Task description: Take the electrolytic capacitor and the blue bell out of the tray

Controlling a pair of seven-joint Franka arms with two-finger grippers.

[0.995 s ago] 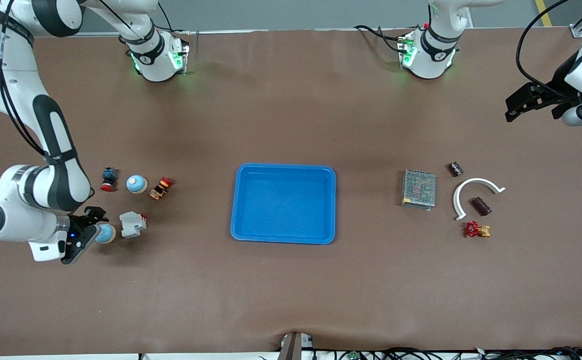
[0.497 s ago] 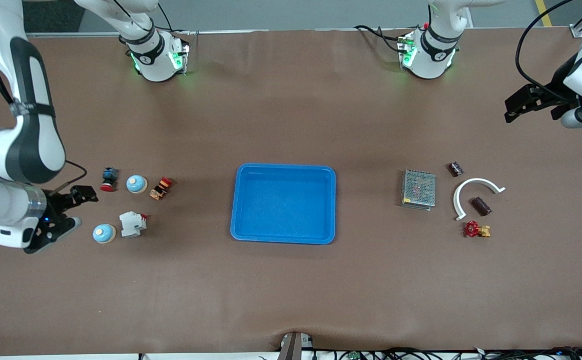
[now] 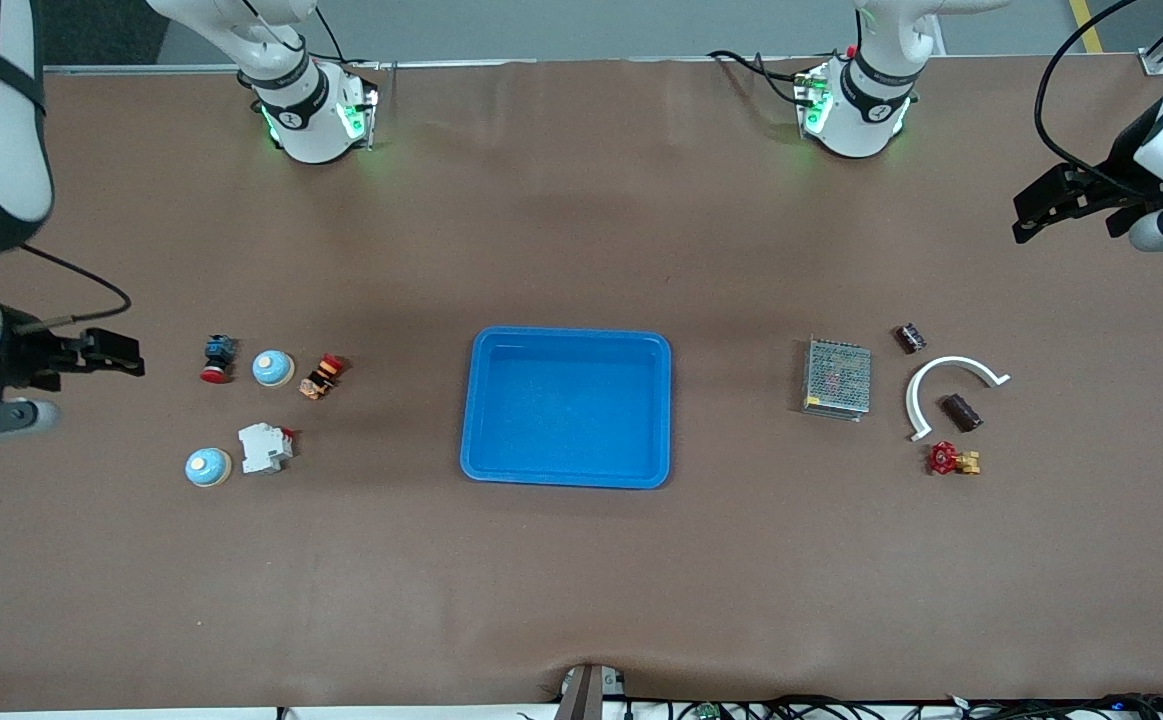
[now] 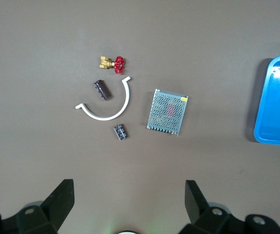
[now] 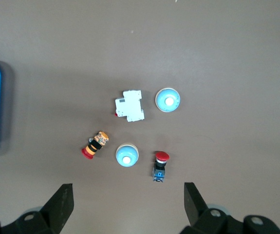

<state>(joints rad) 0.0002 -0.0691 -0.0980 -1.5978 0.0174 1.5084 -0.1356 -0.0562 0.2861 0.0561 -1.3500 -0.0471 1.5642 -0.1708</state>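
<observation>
Pulled back from the nearer round blue bell (image 3: 208, 467), the right gripper (image 3: 91, 375) now hangs at the worktop's (image 3: 581, 580) edge, jaws apart, empty. Farther off lie a second blue bell (image 3: 272, 368) and two dark cylindrical capacitors (image 3: 962, 412) (image 3: 909, 338). The left gripper (image 3: 1046, 205) waits, jaws apart

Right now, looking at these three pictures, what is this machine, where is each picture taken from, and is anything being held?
Two robot arms stand at a brown table. One picture looks down from a high camera facing them; the other two come from cameras on each arm's wrist. A blue tray sits mid-table. The right gripper hangs open, empty, beside two blue bells, push buttons and a white switch block. The left gripper waits open over bare table, near a metal mesh box, two dark capacitors, a white curved piece and a red valve. Nothing is held.
</observation>
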